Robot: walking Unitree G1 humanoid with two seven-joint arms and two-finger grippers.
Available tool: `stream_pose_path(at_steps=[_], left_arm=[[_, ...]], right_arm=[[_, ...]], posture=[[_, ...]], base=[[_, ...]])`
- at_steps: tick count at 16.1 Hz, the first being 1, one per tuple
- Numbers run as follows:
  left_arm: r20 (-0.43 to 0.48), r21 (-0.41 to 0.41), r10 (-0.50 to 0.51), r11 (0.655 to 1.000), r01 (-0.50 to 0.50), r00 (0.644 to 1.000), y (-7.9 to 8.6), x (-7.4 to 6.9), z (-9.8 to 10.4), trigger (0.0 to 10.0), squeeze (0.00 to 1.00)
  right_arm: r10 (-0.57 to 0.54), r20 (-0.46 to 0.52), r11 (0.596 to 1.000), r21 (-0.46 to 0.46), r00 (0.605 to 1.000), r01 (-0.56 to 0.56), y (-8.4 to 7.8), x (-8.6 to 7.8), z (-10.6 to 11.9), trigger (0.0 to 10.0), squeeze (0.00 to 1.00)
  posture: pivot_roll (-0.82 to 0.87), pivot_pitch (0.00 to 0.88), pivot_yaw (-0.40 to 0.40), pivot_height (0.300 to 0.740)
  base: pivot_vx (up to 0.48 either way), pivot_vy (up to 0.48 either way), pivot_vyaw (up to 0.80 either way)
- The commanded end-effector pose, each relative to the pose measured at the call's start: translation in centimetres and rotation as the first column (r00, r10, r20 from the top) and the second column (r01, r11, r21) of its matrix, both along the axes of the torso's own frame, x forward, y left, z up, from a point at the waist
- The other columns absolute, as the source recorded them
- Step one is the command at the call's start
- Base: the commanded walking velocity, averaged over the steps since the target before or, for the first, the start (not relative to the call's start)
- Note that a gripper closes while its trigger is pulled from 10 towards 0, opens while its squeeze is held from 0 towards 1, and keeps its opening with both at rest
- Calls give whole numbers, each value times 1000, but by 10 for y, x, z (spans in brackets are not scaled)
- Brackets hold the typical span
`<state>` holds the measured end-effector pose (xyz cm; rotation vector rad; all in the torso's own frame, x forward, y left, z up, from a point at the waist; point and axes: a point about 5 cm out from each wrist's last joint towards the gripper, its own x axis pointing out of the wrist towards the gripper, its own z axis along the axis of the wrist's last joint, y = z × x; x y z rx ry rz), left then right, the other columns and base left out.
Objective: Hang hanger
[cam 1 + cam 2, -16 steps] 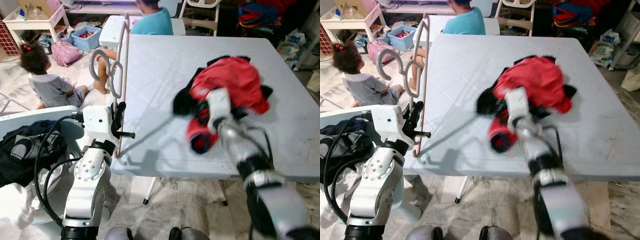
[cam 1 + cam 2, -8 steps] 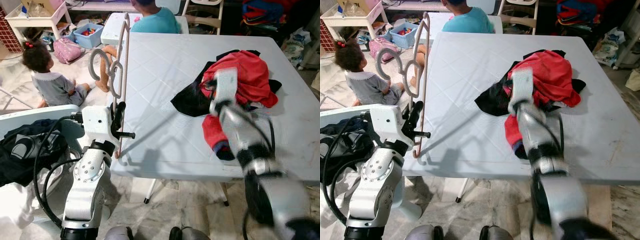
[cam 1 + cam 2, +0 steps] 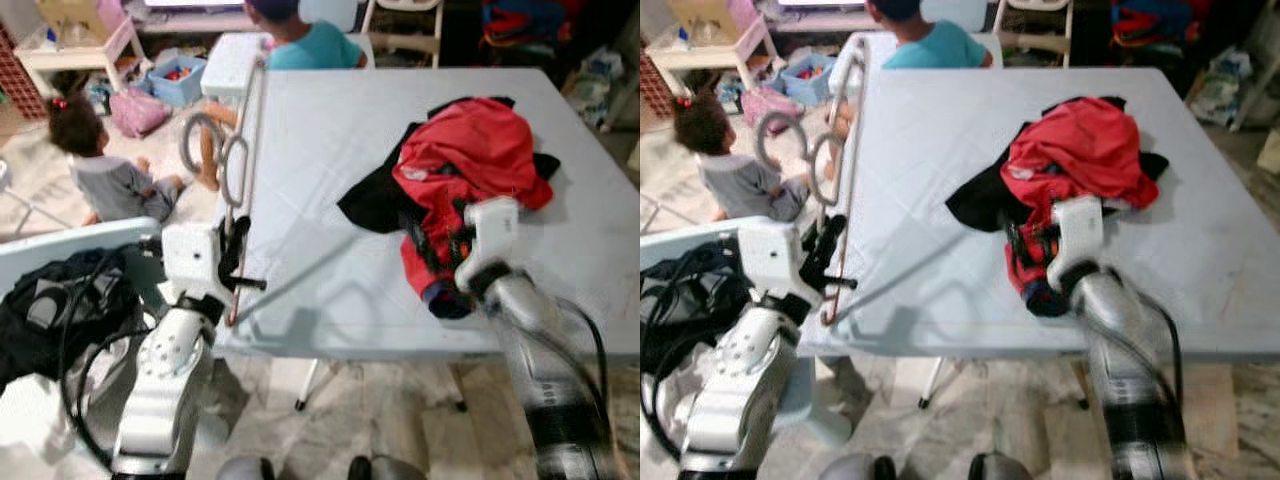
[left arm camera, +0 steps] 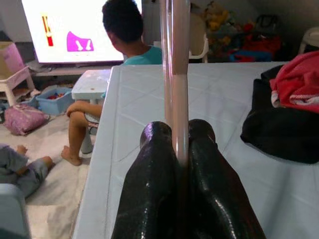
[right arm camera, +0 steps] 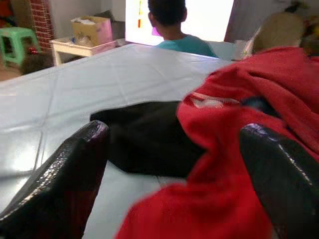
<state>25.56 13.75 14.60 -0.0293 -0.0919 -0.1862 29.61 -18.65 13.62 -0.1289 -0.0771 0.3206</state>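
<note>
Pink hanger (image 4: 175,59) clamped upright in left claw (image 4: 178,149) at desk (image 3: 330,130) edge; right claw (image 5: 174,164) spread apart over red garment (image 3: 470,150).

Blurred across both eye views, with the right gripper (image 3: 455,245) showing beside its own wrist over the red garment (image 3: 470,150), fingers (image 5: 55,174) cut off by the wrist picture's edges, and the hanger (image 4: 174,69) running out past the top.
</note>
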Motion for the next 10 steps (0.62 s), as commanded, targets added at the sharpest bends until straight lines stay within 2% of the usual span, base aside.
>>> stream_pose_path(at_steps=[1,2,4,5,8,10], left_arm=[[-103,24,3,1000,-1,995,3,-4,-19,10000,0],[-97,20,20,1000,-18,995,4,-2,-17,10000,0],[-78,11,33,999,-32,996,3,5,-11,10000,0],[-58,4,24,1000,-24,998,0,8,-6,10000,0],[-29,-2,11,1000,-11,1000,-4,12,3,10000,0],[-7,-18,8,1000,-8,1000,-8,17,12,10000,0]], right_arm=[[-42,60,999,9,997,41,5,-4,12,10000,0],[-98,41,994,56,994,96,8,-8,9,10000,0],[-169,26,982,84,985,166,16,-14,-3,10000,0],[-177,33,982,76,984,175,24,-17,-5,10000,0],[-175,40,982,72,984,172,32,-20,-2,10000,0],[-216,62,975,75,974,211,26,-16,5,10000,0]], posture=[[-31,51,26,740],[-31,51,26,740],[-15,28,10,740],[-15,22,8,740],[-20,25,8,740],[-30,25,3,740]], base=[[0,0,0],[0,0,0],[0,0,0],[0,0,0],[0,0,0],[-146,0,0]])
